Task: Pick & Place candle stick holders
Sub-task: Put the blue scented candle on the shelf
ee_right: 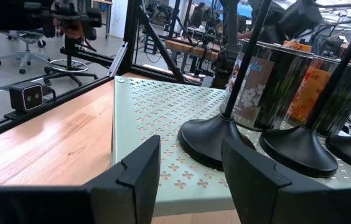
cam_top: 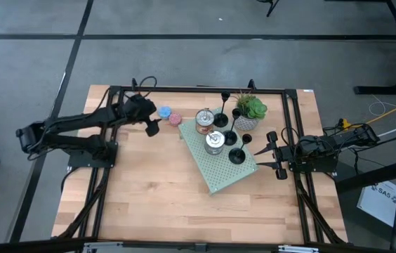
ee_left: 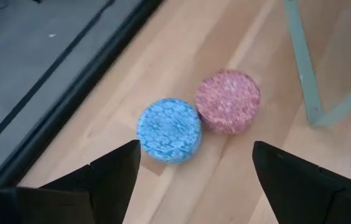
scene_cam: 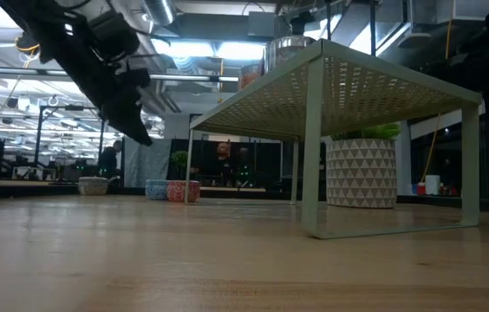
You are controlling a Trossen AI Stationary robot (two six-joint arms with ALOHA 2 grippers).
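Three matte-black candle stick holders stand by their round bases on a pale green perforated shelf. My right gripper is open at the shelf's right edge. In the right wrist view its fingers stand level just short of the nearest holder's base, touching nothing. My left gripper is open and hovers above a blue candle and a pink candle. It also shows raised in the low view.
Two shiny tins stand on the shelf beside the holders. A potted plant stands at the shelf's far right. The shelf's legs rest on the wooden table. A black frame borders the table.
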